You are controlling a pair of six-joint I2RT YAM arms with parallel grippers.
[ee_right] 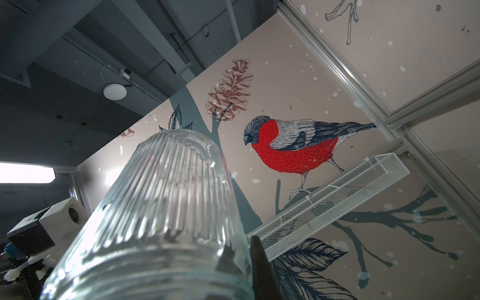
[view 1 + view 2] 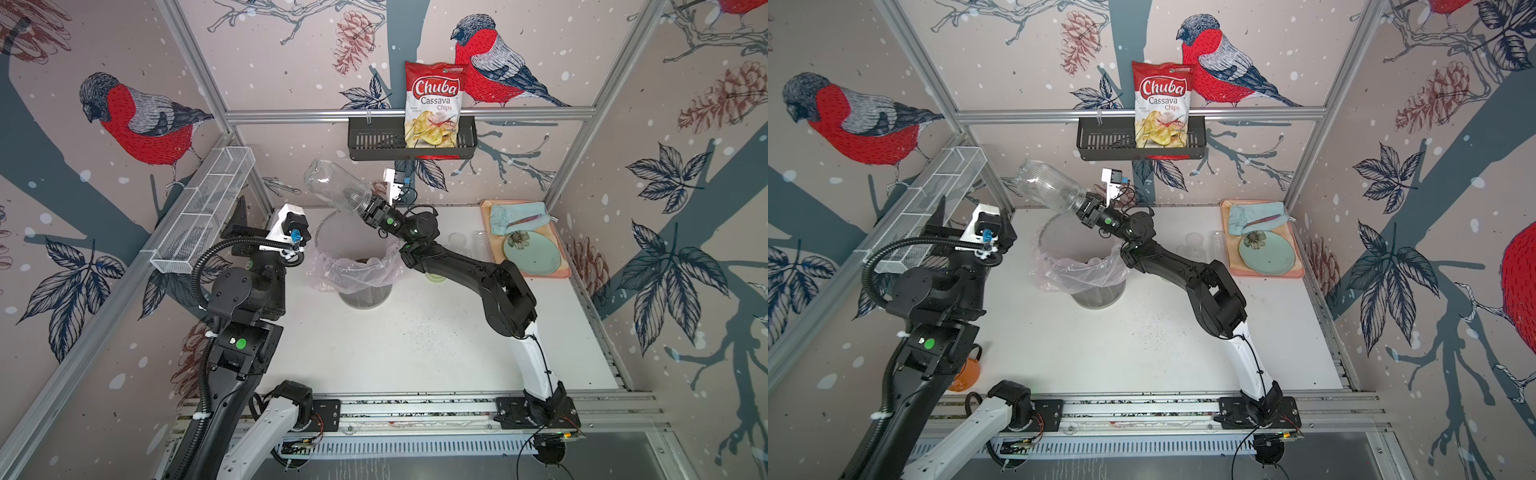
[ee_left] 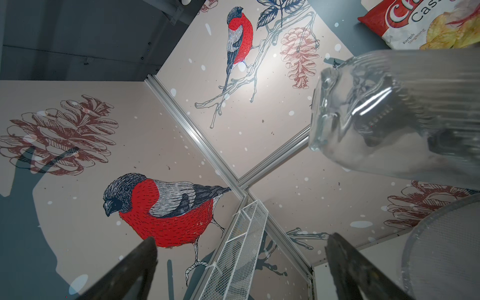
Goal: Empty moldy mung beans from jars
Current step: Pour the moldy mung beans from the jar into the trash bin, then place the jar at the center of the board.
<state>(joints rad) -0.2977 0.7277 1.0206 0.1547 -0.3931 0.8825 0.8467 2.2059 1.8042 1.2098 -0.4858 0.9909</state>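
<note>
1. Above the lined bin (image 2: pixel 365 293): right claw (image 2: pixel 371 206) clamped on mouth end of ribbed glass jar (image 2: pixel 336 187), base tilted up, looks empty.
2. Left claw (image 3: pixel 241 239) wide apart, holding nothing, beside bin.
3. Two other clear jars (image 2: pixel 458 240) on surface (image 2: pixel 415 332) near tray (image 2: pixel 559 272).

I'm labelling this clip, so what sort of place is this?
Probably a robot test booth: an aluminium frame holds bird-print walls, and two arms are mounted on a rail at a white table.
</note>
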